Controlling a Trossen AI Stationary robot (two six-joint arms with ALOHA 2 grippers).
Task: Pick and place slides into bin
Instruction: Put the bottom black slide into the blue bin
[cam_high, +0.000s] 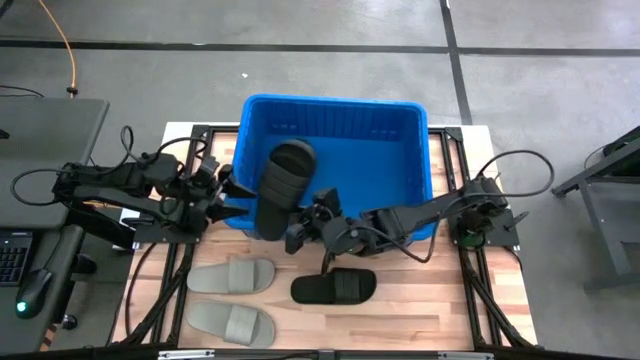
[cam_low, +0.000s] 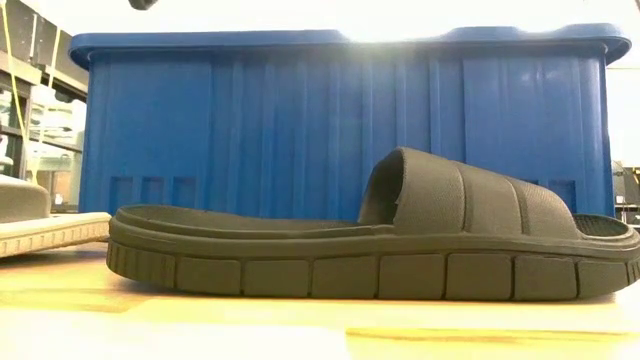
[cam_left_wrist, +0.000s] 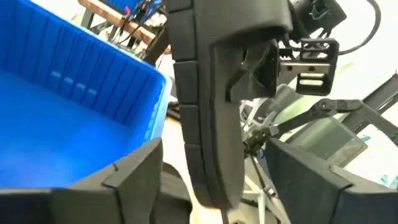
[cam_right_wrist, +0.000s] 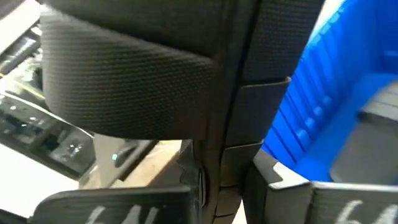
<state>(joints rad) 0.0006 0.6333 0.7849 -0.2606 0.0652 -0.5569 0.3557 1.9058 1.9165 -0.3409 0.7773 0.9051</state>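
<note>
The bin (cam_high: 335, 130) is smooth, glossy blue plastic with ribbed walls. The black slide (cam_low: 380, 245) looks matt and rubbery. The tabletop (cam_high: 400, 310) is pale wood.

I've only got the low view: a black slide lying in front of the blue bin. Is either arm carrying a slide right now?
Observer: Yes. The right gripper has its jaws shut on a second black slide, held across the near rim of the bin.
Operator: And the left arm?
Observer: The left gripper is at the bin's near left corner, jaws open, holding nothing.
Operator: What's left on the table?
Observer: Three: the black slide on the table that you see, a grey slide to its left, and another grey slide nearer the front edge.
</note>
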